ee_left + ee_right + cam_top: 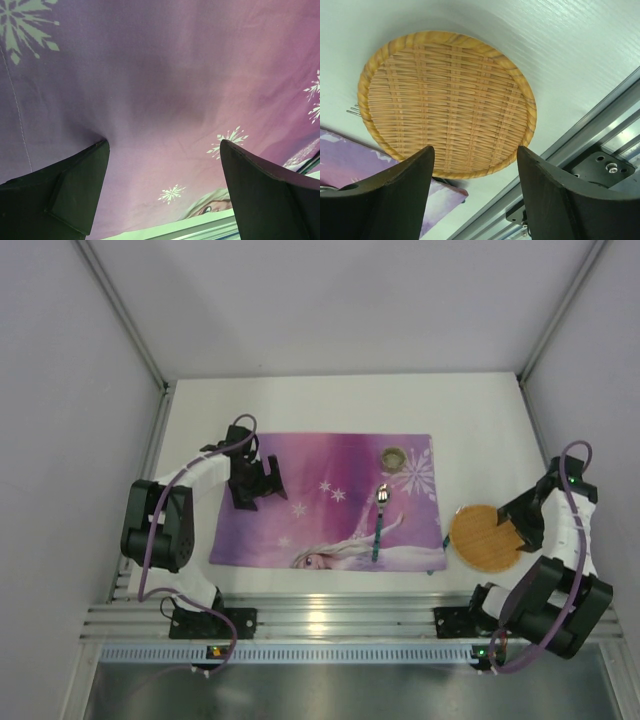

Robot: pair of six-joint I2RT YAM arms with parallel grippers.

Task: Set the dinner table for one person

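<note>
The dinner table is a white tabletop. A purple princess placemat lies at its middle. On the mat's right part lie a spoon with a green handle and a small round cup. A round woven plate sits on the bare table right of the mat; it also shows in the right wrist view. My left gripper is open and empty, low over the mat's left part. My right gripper is open and empty, just above the plate's right edge.
Thin metal prongs stick out from under the plate's far edge. An aluminium rail runs along the table's near edge. Grey walls and frame posts enclose the table on three sides.
</note>
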